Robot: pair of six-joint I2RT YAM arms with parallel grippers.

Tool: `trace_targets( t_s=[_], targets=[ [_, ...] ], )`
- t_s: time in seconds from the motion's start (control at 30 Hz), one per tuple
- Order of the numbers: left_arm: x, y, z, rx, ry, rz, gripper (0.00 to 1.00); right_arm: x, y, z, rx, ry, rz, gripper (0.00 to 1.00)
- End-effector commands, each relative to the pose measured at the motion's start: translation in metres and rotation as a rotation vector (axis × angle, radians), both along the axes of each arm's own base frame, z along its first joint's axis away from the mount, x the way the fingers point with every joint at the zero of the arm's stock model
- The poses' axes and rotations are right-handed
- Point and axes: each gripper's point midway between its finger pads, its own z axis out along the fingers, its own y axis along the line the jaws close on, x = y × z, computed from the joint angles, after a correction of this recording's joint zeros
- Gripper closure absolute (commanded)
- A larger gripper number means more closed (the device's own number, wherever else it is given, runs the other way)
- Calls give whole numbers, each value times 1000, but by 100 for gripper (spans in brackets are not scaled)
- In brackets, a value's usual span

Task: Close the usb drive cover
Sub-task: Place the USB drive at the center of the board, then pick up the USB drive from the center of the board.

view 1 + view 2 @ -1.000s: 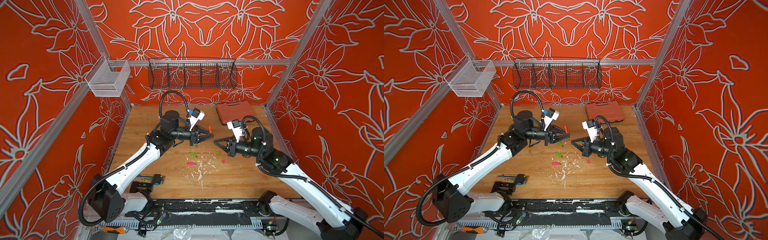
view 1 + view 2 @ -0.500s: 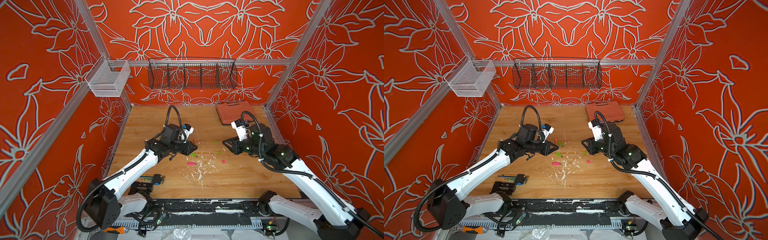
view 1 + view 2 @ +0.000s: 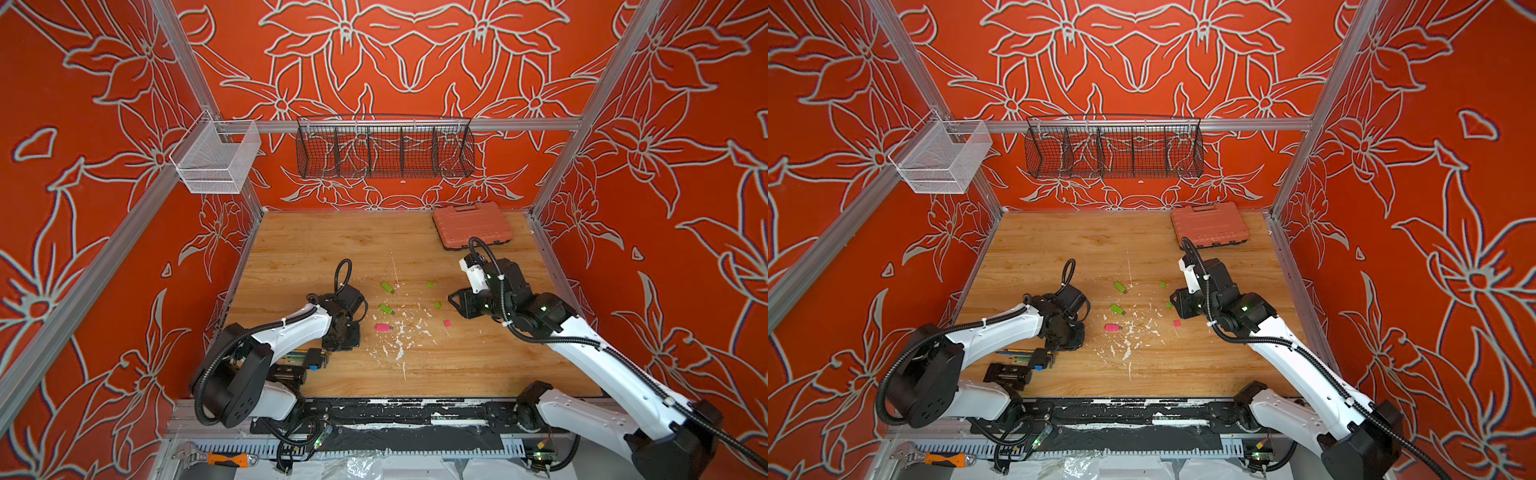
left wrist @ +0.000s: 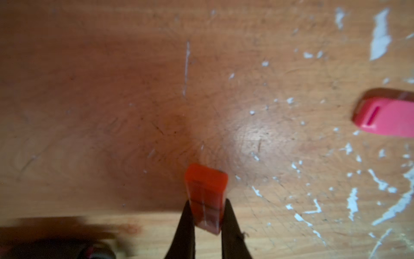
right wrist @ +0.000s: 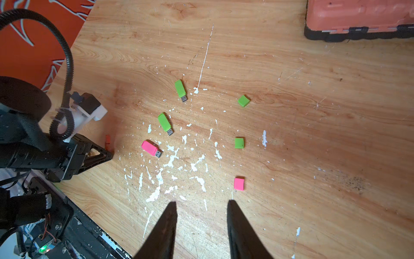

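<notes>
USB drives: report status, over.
Left pincer shut on orange drive. Right pincer open, empty. Pink drive uncapped, pink cap lying apart; two green drives likewise. Only white flecks between.

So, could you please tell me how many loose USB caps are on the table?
3, in a row: far green cap, middle green cap, pink cap nearest the front. Others may be hidden.

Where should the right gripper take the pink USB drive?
Probably from straight above, jaws across the long sides of the plastic body of the pink USB drive. It lies flat, so only those sides are free, and its bare metal plug must stay clear for the pink cap.
</notes>
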Motion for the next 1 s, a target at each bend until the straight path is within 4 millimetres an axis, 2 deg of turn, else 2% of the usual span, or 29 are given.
trace_targets(
  t_s=[0.0,0.07,0.17,0.37,0.4,0.47,0.63,0.7,0.77,0.97],
  targets=[
    [-5,7,-6,45,41,27,83,-1,-7,0,-12,-23,-32,58],
    [-4,7,-3,54,47,23,61,-1,-10,1,-15,-30,-39,56],
    [2,10,6,74,24,25,38,-1,-12,3,-21,-40,-45,53],
    [27,10,47,94,-80,30,16,-2,-14,8,-19,-57,-47,50],
    [31,6,53,74,-99,19,14,-2,-14,9,-18,-60,-47,49],
    [41,-17,67,-15,-170,-64,12,-3,-14,10,-12,-66,-48,49],
    [52,-97,82,-271,-286,-383,10,-4,-12,10,19,-70,-50,48],
    [50,-120,81,-326,-288,-489,10,-6,-11,12,35,-72,-48,48],
    [51,-133,73,-336,-274,-565,10,-10,-12,14,51,-73,-47,47],
    [61,-143,54,-309,-255,-678,9,-20,-19,13,70,-80,-65,46]
  ],
)
